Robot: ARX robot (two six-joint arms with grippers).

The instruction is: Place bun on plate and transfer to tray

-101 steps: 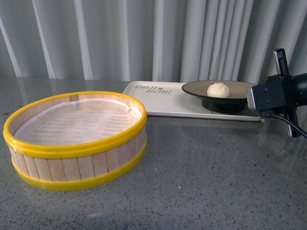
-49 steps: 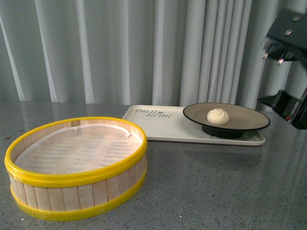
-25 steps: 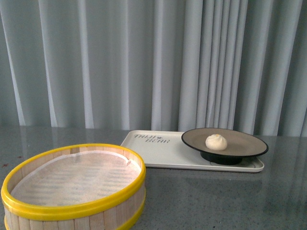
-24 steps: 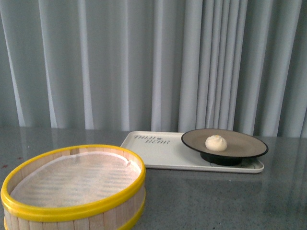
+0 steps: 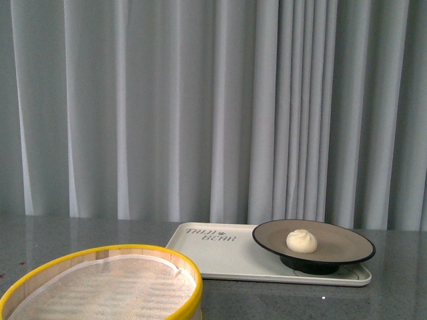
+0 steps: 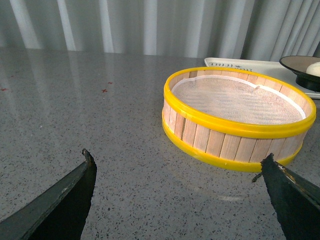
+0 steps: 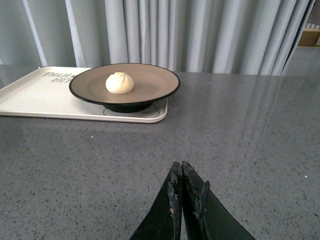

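Note:
The cream-white bun (image 5: pixel 301 241) sits in the taupe plate with a black rim (image 5: pixel 347 248), and the plate stands on the right end of the cream-white tray (image 5: pixel 220 257). The right wrist view shows the bun (image 7: pixel 119 83), the plate (image 7: pixel 160 80) and the tray (image 7: pixel 35 95) beyond my right gripper (image 7: pixel 180 167), which is shut and empty over bare table. My left gripper (image 6: pixel 175 160) is open and empty, low over the table, with the plate's edge (image 6: pixel 295 65) far beyond it. Neither arm shows in the front view.
A yellow-rimmed wooden steamer basket (image 5: pixel 100 287) with a white liner stands at the front left, also in the left wrist view (image 6: pixel 235 115). Grey curtains hang behind the speckled grey table (image 7: pixel 240 130).
The right arm, beside the plate 2.1 s ago, lifted away and left the front view. The front view has tilted upward, so basket and tray sit lower in it.

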